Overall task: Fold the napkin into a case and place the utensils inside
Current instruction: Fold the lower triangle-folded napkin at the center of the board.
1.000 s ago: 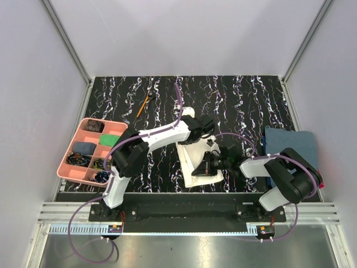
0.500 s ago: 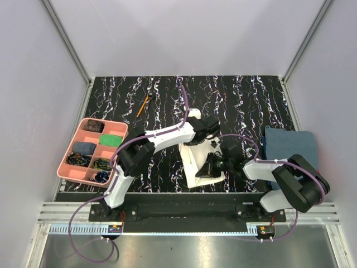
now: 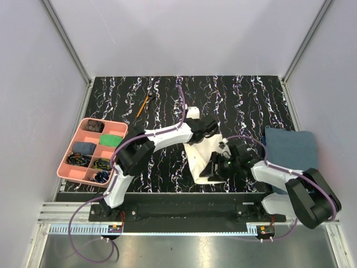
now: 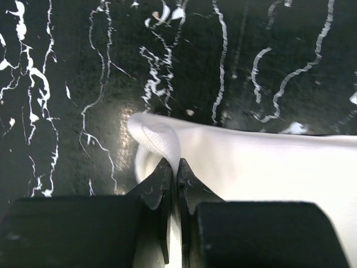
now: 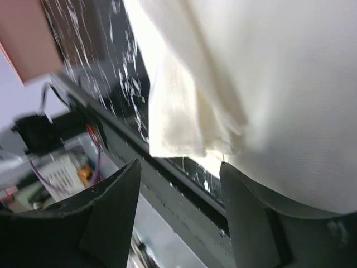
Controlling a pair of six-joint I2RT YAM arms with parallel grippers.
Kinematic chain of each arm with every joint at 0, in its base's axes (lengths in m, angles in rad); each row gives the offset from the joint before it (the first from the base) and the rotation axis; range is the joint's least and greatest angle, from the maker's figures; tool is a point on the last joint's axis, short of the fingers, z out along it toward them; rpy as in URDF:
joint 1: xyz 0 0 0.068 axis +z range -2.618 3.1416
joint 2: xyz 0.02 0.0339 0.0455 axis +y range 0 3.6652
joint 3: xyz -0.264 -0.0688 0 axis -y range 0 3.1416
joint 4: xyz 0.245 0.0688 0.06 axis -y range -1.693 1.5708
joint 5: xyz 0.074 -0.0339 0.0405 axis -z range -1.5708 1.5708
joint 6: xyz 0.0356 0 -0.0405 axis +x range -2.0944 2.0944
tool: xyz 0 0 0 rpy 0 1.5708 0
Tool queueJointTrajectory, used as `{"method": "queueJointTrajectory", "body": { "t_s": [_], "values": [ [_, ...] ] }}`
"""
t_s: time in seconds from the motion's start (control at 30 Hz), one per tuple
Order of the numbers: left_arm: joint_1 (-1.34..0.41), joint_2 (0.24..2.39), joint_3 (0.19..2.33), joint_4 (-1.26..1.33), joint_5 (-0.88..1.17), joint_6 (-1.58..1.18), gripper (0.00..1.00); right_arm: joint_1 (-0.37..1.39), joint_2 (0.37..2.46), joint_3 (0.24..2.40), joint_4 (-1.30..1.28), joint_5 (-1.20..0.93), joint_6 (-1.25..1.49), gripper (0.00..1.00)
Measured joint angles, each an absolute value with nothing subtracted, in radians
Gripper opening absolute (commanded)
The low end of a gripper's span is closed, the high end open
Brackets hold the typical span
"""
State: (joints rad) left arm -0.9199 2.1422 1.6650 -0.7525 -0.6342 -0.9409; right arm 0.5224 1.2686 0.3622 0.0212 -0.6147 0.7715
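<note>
The cream napkin [image 3: 202, 159] lies folded in a broad wedge on the black marbled table, between the two arms. My left gripper [image 3: 212, 129] sits at its far corner, shut on a raised fold of the napkin [image 4: 162, 139]. My right gripper [image 3: 221, 166] stands open at the near right edge. In the right wrist view its fingertips [image 5: 120, 184] flank the napkin's layered corner [image 5: 184, 111] without touching it. The utensils [image 3: 145, 103] lie at the far left, showing as a thin orange stick with a black end.
A pink compartment tray [image 3: 80, 138] with small items stands at the left edge. A dark blue-grey towel [image 3: 291, 146] lies at the right edge. The table's near rail [image 5: 184, 201] runs just below the right gripper.
My right gripper has opened, let go of the napkin's near edge and drawn back to the right. The left gripper has shifted slightly right with its corner, and the cloth has shifted right too.
</note>
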Motion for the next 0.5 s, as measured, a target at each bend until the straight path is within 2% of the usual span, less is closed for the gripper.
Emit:
{"method": "queueJointTrajectory", "body": {
  "t_s": [0.1, 0.17, 0.33, 0.43, 0.47, 0.5],
  "values": [
    [-0.909, 2.137, 1.629, -0.722, -0.635, -0.931, 0.04, 0.413, 1.220, 0.400, -0.061, -0.622, 0.766, 0.68],
    [-0.906, 2.137, 1.623, -0.708, -0.633, -0.926, 0.03, 0.366, 1.231, 0.471, -0.112, -0.625, 0.751, 0.63],
    [-0.906, 2.128, 1.612, -0.674, -0.631, -0.912, 0.02, 0.293, 1.293, 0.635, -0.157, -0.650, 0.717, 0.61],
    [-0.907, 2.111, 1.593, -0.655, -0.624, -0.905, 0.01, 0.261, 1.324, 0.675, -0.172, -0.655, 0.699, 0.47],
    [-0.907, 2.103, 1.586, -0.648, -0.619, -0.897, 0.01, 0.246, 1.347, 0.694, -0.183, -0.657, 0.692, 0.38],
    [-0.907, 2.096, 1.579, -0.638, -0.614, -0.889, 0.00, 0.236, 1.375, 0.714, -0.189, -0.657, 0.681, 0.35]
  ]
}}
